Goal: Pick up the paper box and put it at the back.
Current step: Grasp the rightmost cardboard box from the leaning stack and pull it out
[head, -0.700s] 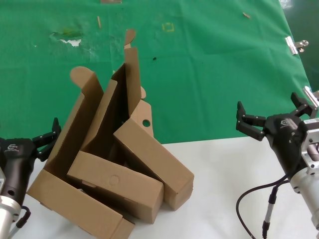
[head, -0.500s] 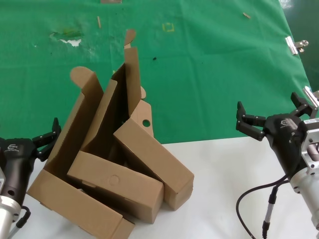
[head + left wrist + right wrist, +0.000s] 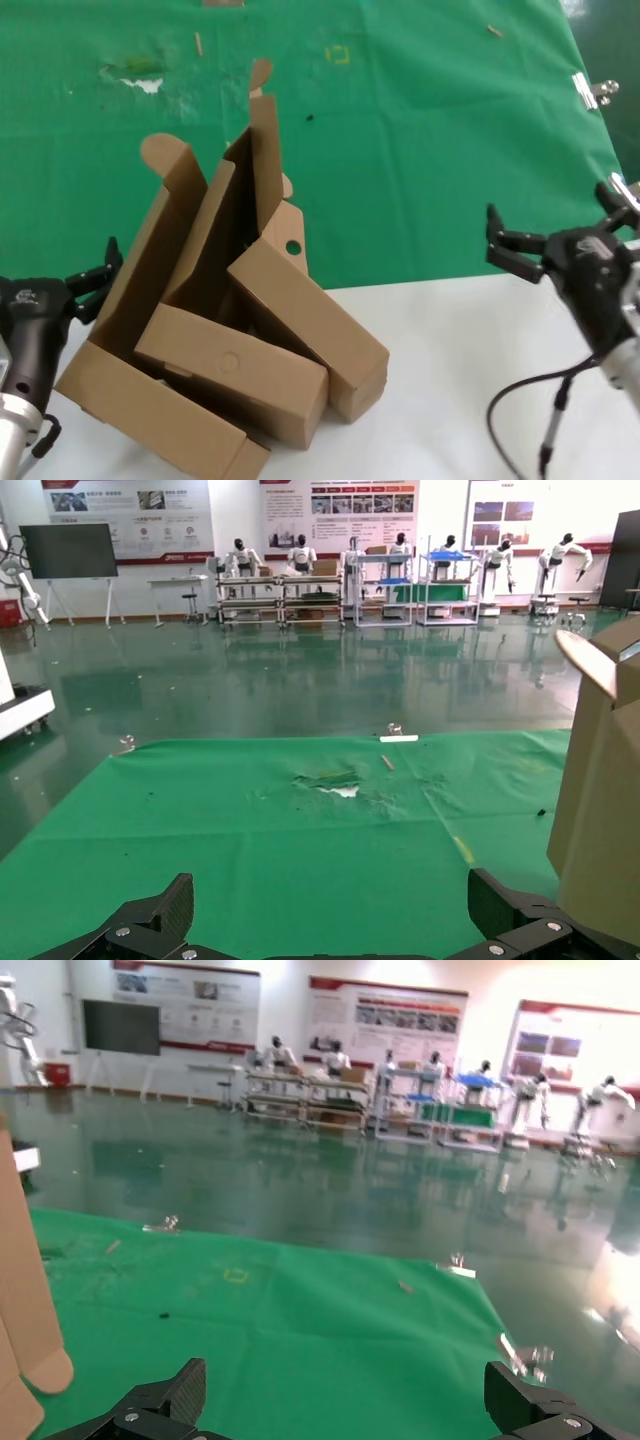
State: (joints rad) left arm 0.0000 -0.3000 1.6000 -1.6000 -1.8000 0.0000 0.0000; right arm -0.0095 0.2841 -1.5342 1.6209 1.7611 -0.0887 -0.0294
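Paper box point(image 3: 305, 325): leaning in a pile with two other cardboard boxes point(image 3: 175, 350), at the tabletop's point(image 3: 440, 400) near-left edge.
Back point(image 3: 420, 130): green cloth beyond the pile.
Left hand point(image 3: 92, 277): fingers spread, beside the pile.
Right hand point(image 3: 560, 235): fingers spread, well apart from the boxes.

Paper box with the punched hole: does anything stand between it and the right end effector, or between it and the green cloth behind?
Nothing visible does. Bare white tabletop separates the open right end effector from the paper box. The green cloth behind it is open. The other two cardboard boxes crowd its left side, toward the left end effector.
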